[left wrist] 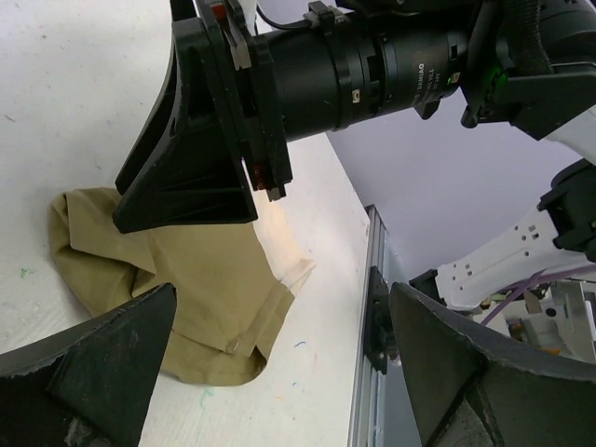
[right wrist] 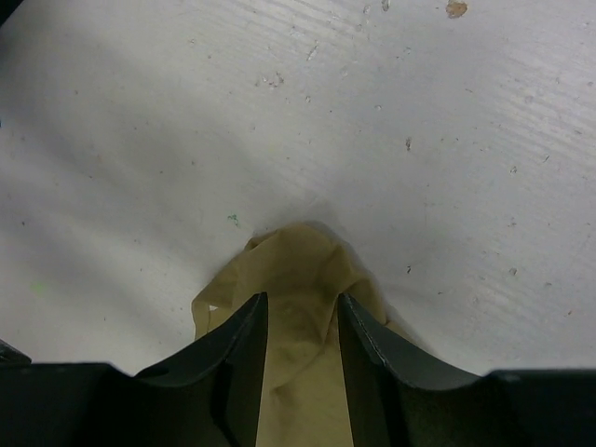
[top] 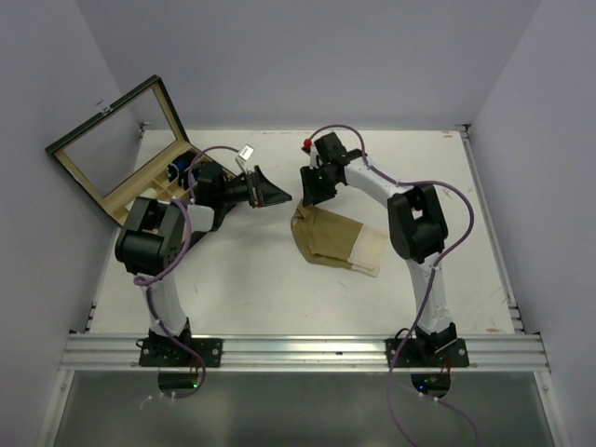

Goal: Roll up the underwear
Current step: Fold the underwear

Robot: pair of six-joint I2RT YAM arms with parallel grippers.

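Note:
The khaki underwear lies crumpled on the white table, its paler waistband to the right. My right gripper is at its far edge. In the right wrist view my right gripper is partly open, its fingertips apart over the edge of the underwear. My left gripper is open and empty, just left of the right gripper, above bare table. In the left wrist view the left gripper has its jaws wide apart, with the underwear beyond them.
A wooden box with its glass lid raised stands at the far left, behind the left arm. A metal rail runs along the near table edge. Walls close in on three sides.

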